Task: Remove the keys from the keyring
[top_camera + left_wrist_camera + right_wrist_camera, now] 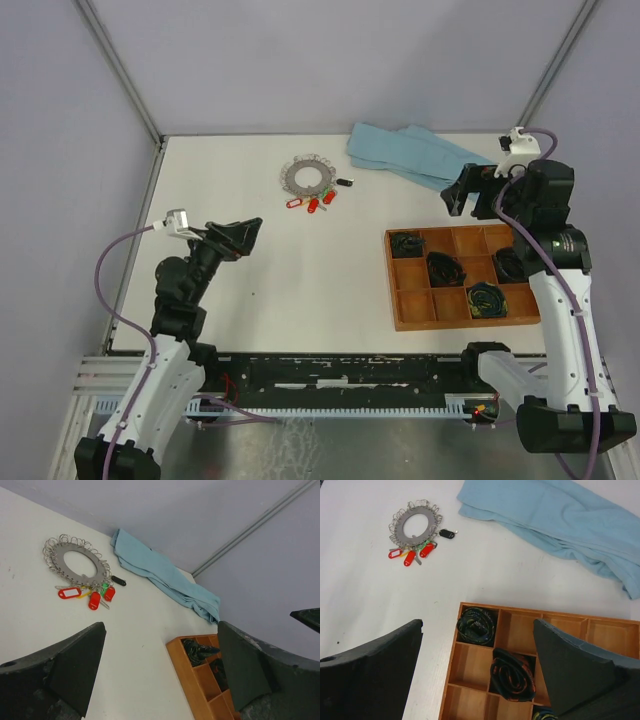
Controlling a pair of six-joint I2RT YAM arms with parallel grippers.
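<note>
Approach step: left claw (160, 627) and right claw (477, 622) are hanging wide open, empty, well apart from the keyring (294, 181); keys (313, 204) are lying against its near edge. Next probably calling for pinning ring, pulling one key.

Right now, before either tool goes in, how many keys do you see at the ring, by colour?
Red keys: 3
Green key: 1
Black key: 1
Yellow key: 1
Total: 6, all clustered along one side of the keyring.
</note>
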